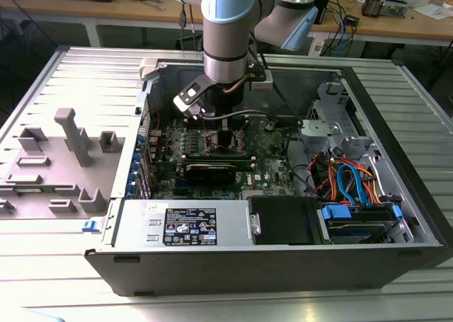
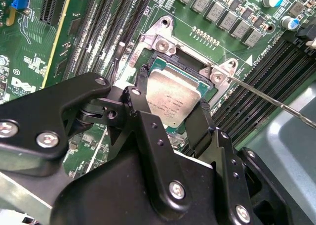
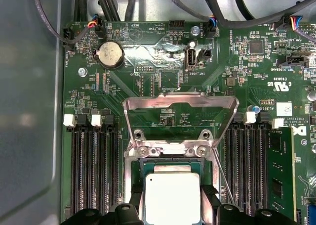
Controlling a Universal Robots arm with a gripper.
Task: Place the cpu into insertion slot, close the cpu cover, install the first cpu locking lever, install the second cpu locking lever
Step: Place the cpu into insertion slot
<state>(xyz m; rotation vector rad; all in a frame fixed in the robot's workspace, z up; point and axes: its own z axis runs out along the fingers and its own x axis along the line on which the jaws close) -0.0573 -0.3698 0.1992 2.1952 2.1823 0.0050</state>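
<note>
The cpu [image 3: 173, 198] [image 2: 173, 96], a square chip with a dull silver top, lies in the insertion slot [image 3: 168, 150] [image 2: 165, 44]. My gripper [image 3: 172, 200] [image 2: 173, 94] is down over it, part open, with one black finger against each of two opposite edges of the chip. The cpu cover [image 3: 180, 99], a thin metal frame with a big window, stands flipped up off the slot. A thin wire locking lever [image 2: 266, 96] [image 3: 222, 178] sticks out unlatched beside the slot. In the exterior view the gripper [image 1: 223, 124] reaches down into the open computer case onto the green motherboard [image 1: 269, 170].
Long black memory slots [image 3: 94, 175] [image 3: 244, 170] flank the socket on both sides. Black cables [image 3: 148, 2] run along the board's edge. The case walls [image 1: 396, 110] surround the board, with a power supply [image 1: 184, 223] and blue and orange drive cables [image 1: 350, 180]. A grey fixture [image 1: 67, 152] stands at the exterior view's left.
</note>
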